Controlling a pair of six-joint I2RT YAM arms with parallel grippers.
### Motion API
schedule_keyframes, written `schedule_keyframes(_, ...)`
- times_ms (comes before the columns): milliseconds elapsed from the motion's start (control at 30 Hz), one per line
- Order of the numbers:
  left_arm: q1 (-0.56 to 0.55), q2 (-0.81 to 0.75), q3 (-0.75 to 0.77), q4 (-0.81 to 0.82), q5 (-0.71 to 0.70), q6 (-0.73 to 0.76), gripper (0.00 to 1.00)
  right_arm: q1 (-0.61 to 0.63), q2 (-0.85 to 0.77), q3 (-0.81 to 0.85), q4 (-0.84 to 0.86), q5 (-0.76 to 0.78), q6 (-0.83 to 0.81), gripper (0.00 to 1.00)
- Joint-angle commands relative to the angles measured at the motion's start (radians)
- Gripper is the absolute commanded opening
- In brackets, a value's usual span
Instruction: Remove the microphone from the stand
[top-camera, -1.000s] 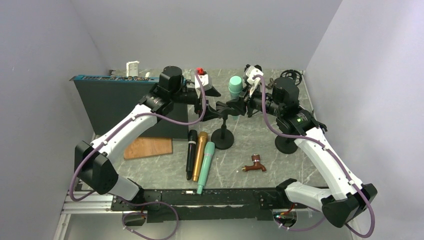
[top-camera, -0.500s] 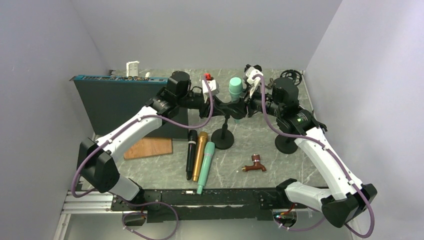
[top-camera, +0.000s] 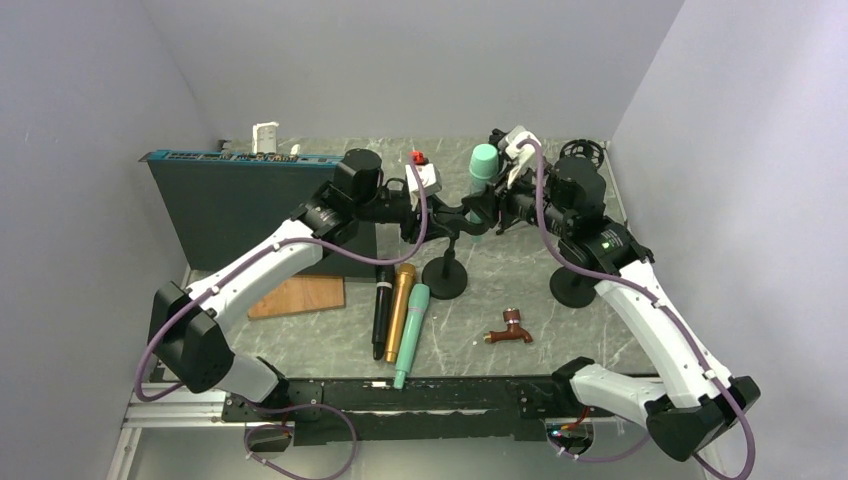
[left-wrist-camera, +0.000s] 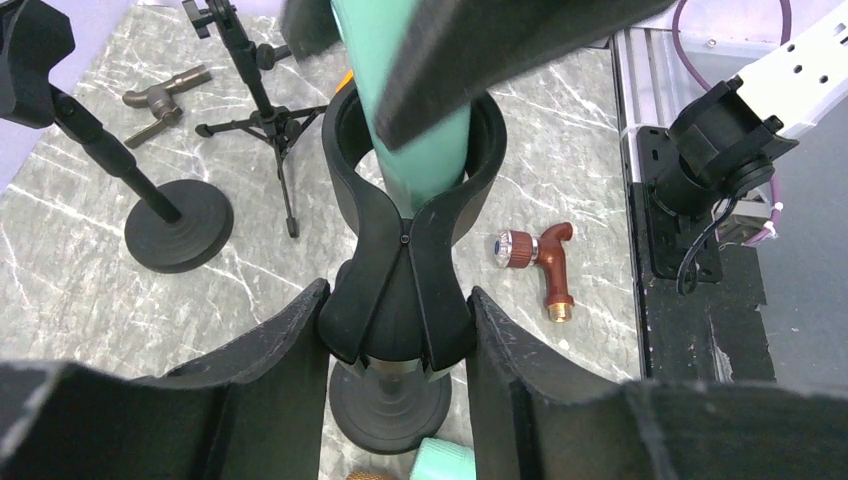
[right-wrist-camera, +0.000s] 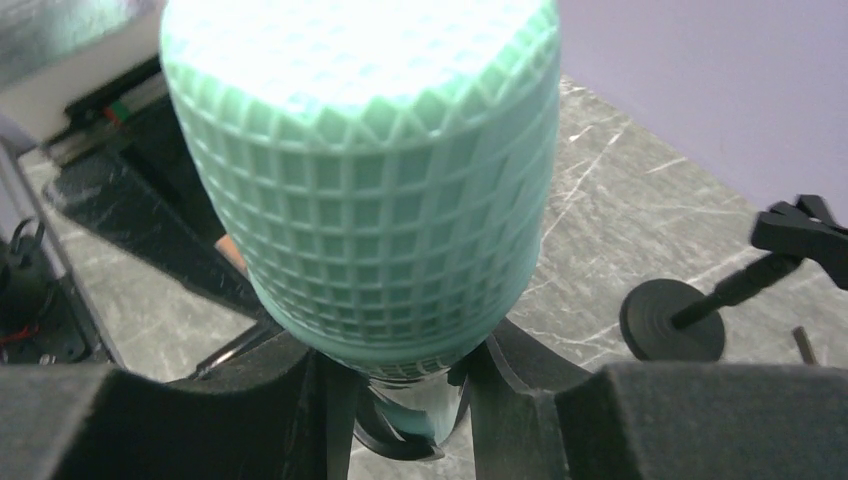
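The job is under way but not finished: the green microphone (top-camera: 483, 165) stands upright with its lower body inside the clip (left-wrist-camera: 410, 200) of the stand (top-camera: 445, 272) near the middle of the table (top-camera: 560, 345), so it has not yet come free. The left gripper (left-wrist-camera: 395, 315) is closed narrow on the neck of the clip, steadying it. The right gripper (right-wrist-camera: 400, 375) is clamped on the microphone's body just under the mesh head. What is left, by my judgement, is to draw the microphone up out of the clip. By count there are four microphones: the held one, plus a black microphone (top-camera: 383, 305), a gold microphone (top-camera: 401, 298) and a pale green microphone (top-camera: 412, 330) lying side by side at 8 o'clock from the stand's base. There are four stands, counting a second stand (top-camera: 572, 288) at 3 o'clock, another round-based one at the back and a tripod stand (left-wrist-camera: 265, 120) toward 1 o'clock, and one brown tap (top-camera: 512, 330) at 4 o'clock
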Motion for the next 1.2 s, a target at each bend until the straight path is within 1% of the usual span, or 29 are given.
schedule_keyframes(0,-0.001,-0.028,-0.023,-0.013,-0.043,-0.008,0.00,0.006,-0.065,0.117,0.035,0.238,0.075,0.00)
schedule_keyframes(33,-0.001,-0.027,-0.027,-0.009,-0.044,-0.010,0.00,0.005,-0.079,0.130,0.033,0.338,0.089,0.00)
schedule_keyframes(133,-0.001,-0.025,-0.038,-0.005,-0.042,-0.012,0.00,0.004,-0.154,0.141,0.069,0.491,0.107,0.00)
schedule_keyframes(267,-0.002,-0.022,-0.046,0.001,-0.043,-0.012,0.00,0.004,-0.215,0.164,0.110,0.568,0.122,0.00)
schedule_keyframes(500,-0.003,-0.027,-0.035,-0.002,-0.047,-0.031,0.00,0.005,-0.289,0.147,0.093,0.710,0.135,0.00)
schedule_keyframes(567,-0.002,-0.020,-0.012,-0.028,-0.045,-0.039,0.20,0.005,-0.311,0.128,0.072,0.703,0.139,0.00)
schedule_keyframes(600,-0.003,-0.016,-0.002,-0.036,-0.045,-0.047,0.28,0.005,-0.323,0.111,0.066,0.694,0.143,0.00)
schedule_keyframes(667,-0.003,-0.010,0.014,-0.044,-0.048,-0.066,0.50,0.004,-0.346,0.075,0.053,0.678,0.153,0.00)
schedule_keyframes(700,-0.003,-0.008,0.021,-0.046,-0.045,-0.074,0.54,0.004,-0.358,0.049,0.045,0.673,0.161,0.00)
schedule_keyframes(933,-0.003,-0.001,0.068,-0.053,-0.042,-0.133,0.57,0.005,-0.391,-0.045,-0.013,0.635,0.210,0.00)
schedule_keyframes(1133,-0.003,-0.016,0.067,-0.042,-0.083,-0.150,0.59,0.006,-0.396,-0.064,-0.012,0.609,0.223,0.00)
schedule_keyframes(1167,-0.003,-0.018,0.063,-0.037,-0.073,-0.148,0.62,0.004,-0.395,-0.064,-0.012,0.607,0.223,0.00)
